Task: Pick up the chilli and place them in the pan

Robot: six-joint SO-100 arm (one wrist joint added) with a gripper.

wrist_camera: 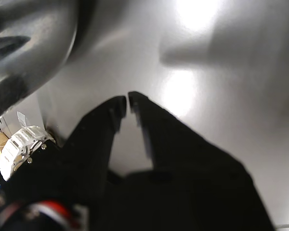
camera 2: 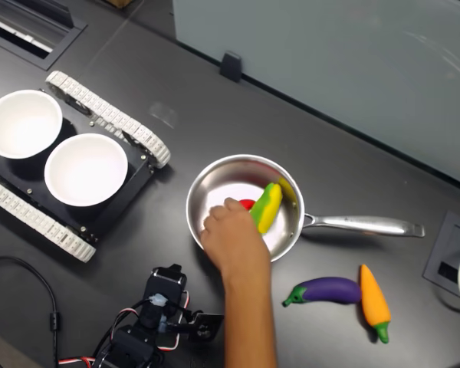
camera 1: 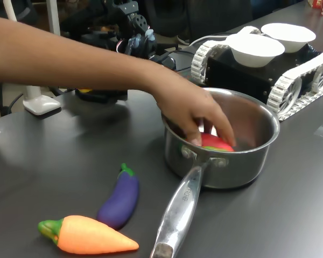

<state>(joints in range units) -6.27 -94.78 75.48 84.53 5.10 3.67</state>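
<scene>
Chilli, the smooth red toy one (camera 1: 215, 142), lies inside the shiny round steel pan (camera 1: 258, 156) in the first exterior view, and a person's hand (camera 1: 196, 115) reaches into the pan and touches it. I see a purple aubergine toy (camera 1: 120, 198) and an orange carrot toy (camera 1: 91, 236) near the pan's long handle.

In the second exterior view, I see the hand (camera 2: 231, 234) in the pan (camera 2: 215, 184) beside a yellow-green corn toy (camera 2: 265, 207); little red shows.

In the wrist view, my black gripper (wrist_camera: 128, 103) has its tips nearly together, holding nothing.
</scene>
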